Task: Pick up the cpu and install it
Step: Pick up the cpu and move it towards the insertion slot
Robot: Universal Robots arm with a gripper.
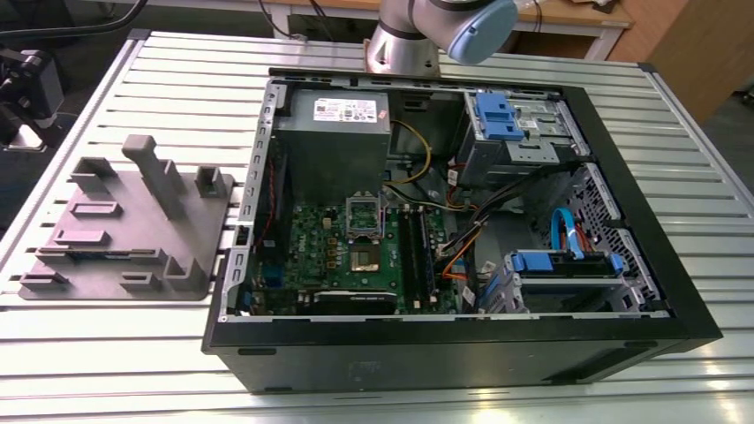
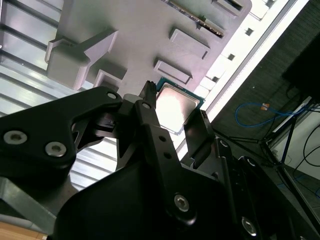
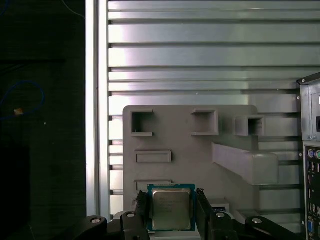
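The cpu (image 3: 171, 209) (image 2: 175, 106), a small square chip with a pale silver top and a thin green rim, sits between my gripper's (image 3: 171, 212) (image 2: 174, 114) two black fingers (image 3: 141, 212) in both wrist views. The fingers press on two opposite edges, so the gripper is shut on it. The chip hangs well above the grey fixture (image 3: 175, 135) (image 2: 140, 30), near one of its edges. In the exterior view the motherboard's metal-framed socket (image 1: 362, 256) lies inside the open computer case (image 1: 637, 265), with its lid frame (image 1: 363, 215) swung up.
The grey fixture (image 1: 118, 230) with its upright posts stands on the slatted metal table (image 1: 495, 389) at the exterior view's left, beside the case. A grey power supply box (image 1: 335, 124), blue drive brackets (image 1: 495, 115) and loose cables (image 1: 471, 238) crowd the case. The arm's base (image 1: 407, 44) rises behind it.
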